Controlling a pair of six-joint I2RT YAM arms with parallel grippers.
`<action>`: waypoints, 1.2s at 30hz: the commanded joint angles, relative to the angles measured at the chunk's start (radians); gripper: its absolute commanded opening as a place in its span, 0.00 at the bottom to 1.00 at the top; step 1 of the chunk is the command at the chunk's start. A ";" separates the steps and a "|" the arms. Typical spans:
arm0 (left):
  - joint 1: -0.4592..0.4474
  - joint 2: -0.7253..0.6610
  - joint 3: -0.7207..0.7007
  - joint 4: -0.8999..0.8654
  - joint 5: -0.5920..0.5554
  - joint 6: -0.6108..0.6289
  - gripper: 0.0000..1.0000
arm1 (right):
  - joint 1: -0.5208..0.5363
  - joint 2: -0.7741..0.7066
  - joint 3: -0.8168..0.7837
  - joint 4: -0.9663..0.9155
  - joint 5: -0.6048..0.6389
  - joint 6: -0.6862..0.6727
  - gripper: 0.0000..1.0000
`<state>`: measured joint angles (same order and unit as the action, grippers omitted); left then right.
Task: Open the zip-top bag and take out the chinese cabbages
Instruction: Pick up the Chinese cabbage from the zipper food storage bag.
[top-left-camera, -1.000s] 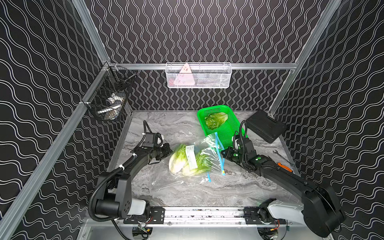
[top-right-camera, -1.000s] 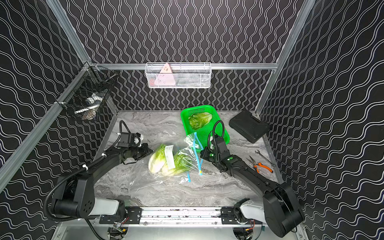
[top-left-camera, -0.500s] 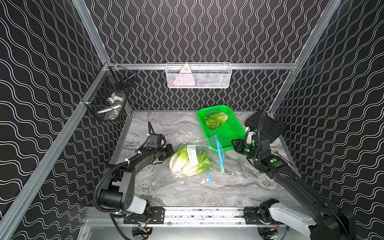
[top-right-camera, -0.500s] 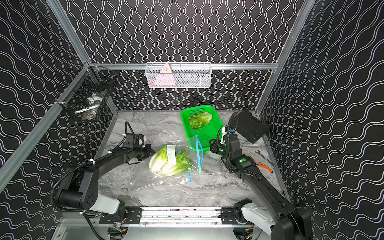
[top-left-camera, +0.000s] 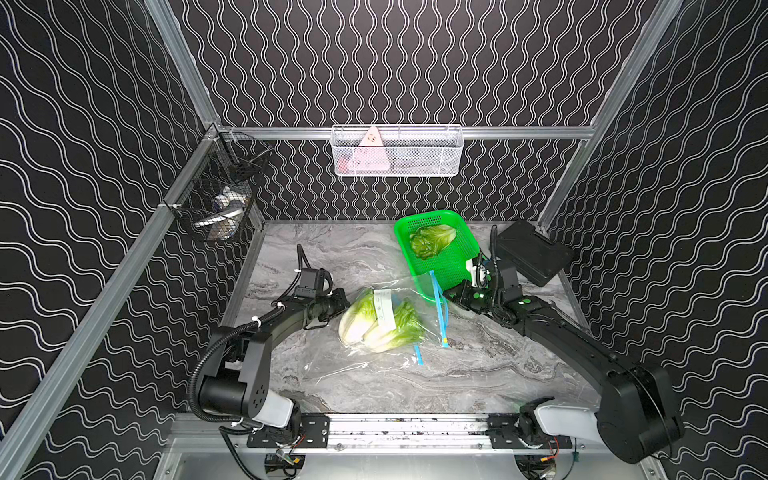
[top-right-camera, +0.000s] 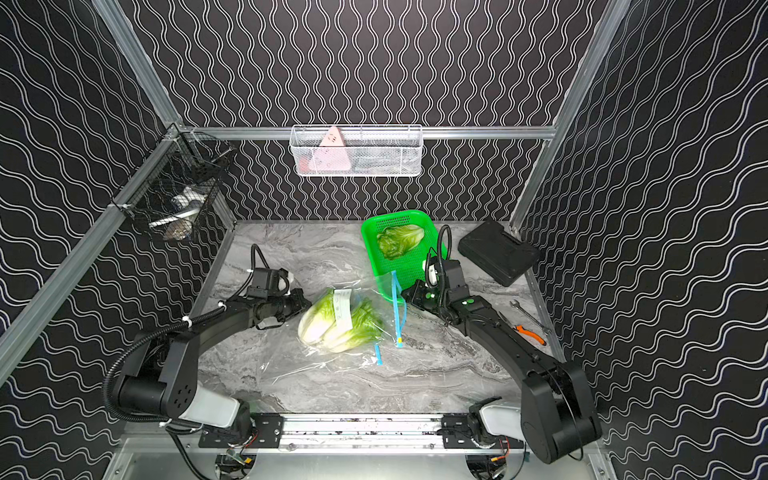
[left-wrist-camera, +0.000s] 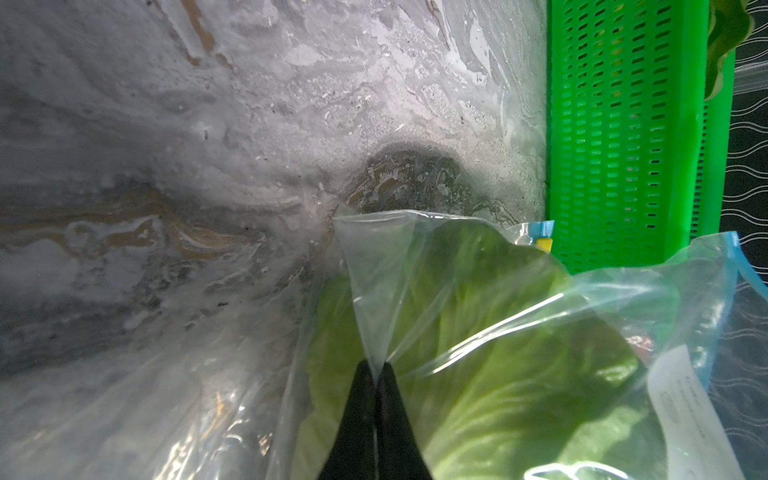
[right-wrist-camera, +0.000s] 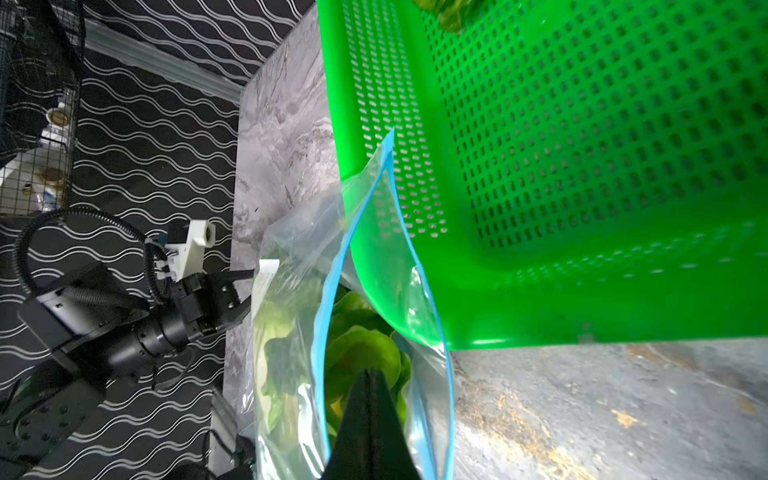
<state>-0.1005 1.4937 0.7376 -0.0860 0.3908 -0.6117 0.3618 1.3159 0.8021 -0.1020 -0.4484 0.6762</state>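
Two cabbages (top-left-camera: 374, 324) lie in the bag (top-left-camera: 419, 286) mid-table (top-left-camera: 415, 382); a third cabbage (top-left-camera: 432, 241) in the basket (top-left-camera: 453, 266) right of centre; case (top-left-camera: 532, 253) beyond.

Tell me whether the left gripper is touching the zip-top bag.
Touching. The left wrist view shows the left gripper shut on a fold of the zip-top bag, with film pinched between its tips.

**Glossy film, matt case**

The zip-top bag (top-left-camera: 424, 299) at centre is clear, glossy plastic film with a white paper label (top-left-camera: 383, 309). The cabbages (top-left-camera: 361, 320) inside are crinkled. The green basket (top-left-camera: 453, 266), right of centre, is shiny perforated plastic. The table (top-left-camera: 332, 257) has a smooth, marble-patterned grey surface. At upper centre hangs a white metal wire basket (top-left-camera: 415, 162). The case (top-left-camera: 528, 253) at right is matt black plastic.
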 joint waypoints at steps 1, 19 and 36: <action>-0.002 0.002 -0.004 0.021 0.006 -0.011 0.00 | -0.001 0.033 -0.004 0.084 -0.125 0.026 0.04; -0.004 -0.021 -0.033 0.027 -0.017 -0.027 0.00 | 0.159 0.134 0.068 -0.004 -0.355 -0.228 0.52; -0.004 -0.028 -0.037 0.030 -0.023 -0.026 0.00 | 0.237 0.189 0.074 -0.083 -0.189 -0.248 0.19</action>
<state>-0.1032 1.4754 0.7059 -0.0616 0.3851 -0.6338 0.5999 1.5238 0.8860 -0.2203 -0.6598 0.3870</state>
